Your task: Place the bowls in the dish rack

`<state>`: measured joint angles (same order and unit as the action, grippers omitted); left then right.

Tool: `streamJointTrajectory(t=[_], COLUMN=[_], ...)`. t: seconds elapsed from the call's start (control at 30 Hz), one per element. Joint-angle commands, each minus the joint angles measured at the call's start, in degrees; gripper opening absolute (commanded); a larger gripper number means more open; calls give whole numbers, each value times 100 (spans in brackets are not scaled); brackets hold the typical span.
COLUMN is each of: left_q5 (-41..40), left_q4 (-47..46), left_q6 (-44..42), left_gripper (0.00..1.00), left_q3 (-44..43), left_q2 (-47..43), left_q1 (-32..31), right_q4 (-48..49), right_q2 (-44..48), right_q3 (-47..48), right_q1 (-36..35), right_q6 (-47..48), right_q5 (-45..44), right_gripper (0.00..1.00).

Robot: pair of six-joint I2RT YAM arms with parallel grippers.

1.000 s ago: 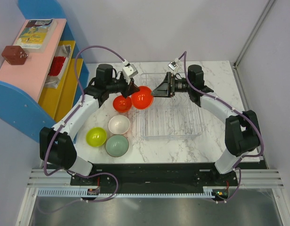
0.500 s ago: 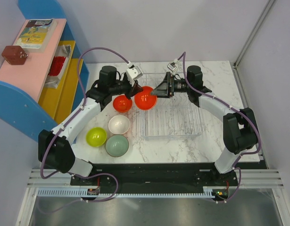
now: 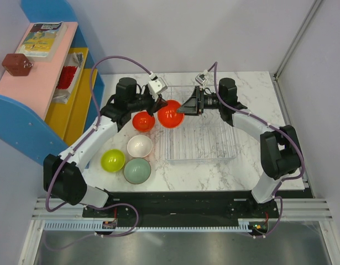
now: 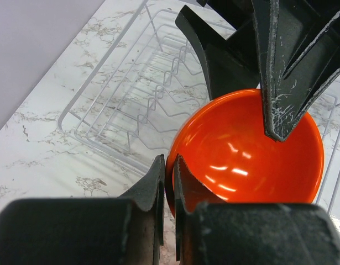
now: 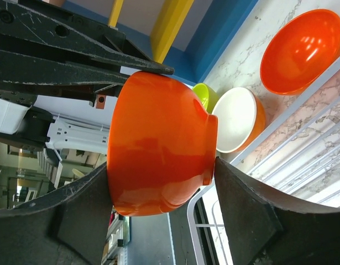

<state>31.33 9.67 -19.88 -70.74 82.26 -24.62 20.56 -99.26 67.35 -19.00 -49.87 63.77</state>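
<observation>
Writing on the illustrated book [image 3: 41, 36] lying on the pink shelf top [image 3: 26, 83] is too small to be read. One glossy red-orange round bowl [image 4: 241, 154] is held on edge over the left side of the clear ribbed plastic dish rack [image 3: 200, 159], its rim pinched in the nearly closed left gripper [image 4: 168, 165]. The right gripper [image 5: 161, 165] is closing across its mouth and foot.

To your left stands a blue-sided shelf unit [image 3: 26, 118]; on its pink top you see a picture book [image 3: 41, 37], with a brown-red block [image 3: 16, 64] near it; a red packet [image 3: 68, 77] lies on the yellow shelf; beside the unit is the white marble table [image 3: 181, 174].
</observation>
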Motion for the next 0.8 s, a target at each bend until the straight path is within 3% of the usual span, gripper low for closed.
streamJointTrajectory(t=[0.0, 0.1, 0.17, 0.2, 0.33, 0.5, 0.57, 0.6, 0.67, 0.7, 0.77], left_q5=[-48, -48, -40, -48, -31, -13, -39, -39, -57, -83, -180], left_q4=[-369, -361, -361, -361, -369, -352, -352, -343, -343, -334, -334], left_q6=[-157, -165, -174, -174, -157, -157, -148, -148, -157, -157, -165], left_gripper=[2, 2, 2, 2, 2, 2, 14, 34, 50, 65, 78], left_q3=[-28, -19, -19, -19, -36, -54, -54, -45, -36, -45, -28], left_q2=[-219, -228, -228, -219, -202, -175, -166, -158, -158, -149, -131], left_q1=[-51, -60, -69, -69, -69, -60, -69, -69, -60, -69, -43], right_q4=[642, 1167, 1476, 1486, 1443, 1276, 1014, 864, 356, 231, -33], right_q2=[-40, -93, -111, -128, -120, -76, -32, -6, 56, 74, 126], right_q3=[-82, -169, -214, -205, -196, -196, -170, -152, -100, -82, -64], right_q1=[-24, -33, -51, -68, -95, -112, -112, -112, -112, -112, -103], right_q6=[-233, -540, -805, -823, -797, -639, -428, -306, 124, 239, 476], right_q5=[276, 364, 452, 470, 505, 479, 444, 365, 251, 181, 92], right_gripper=[75, 63, 49, 35, 1, 0, 0, 0, 0, 0, 0])
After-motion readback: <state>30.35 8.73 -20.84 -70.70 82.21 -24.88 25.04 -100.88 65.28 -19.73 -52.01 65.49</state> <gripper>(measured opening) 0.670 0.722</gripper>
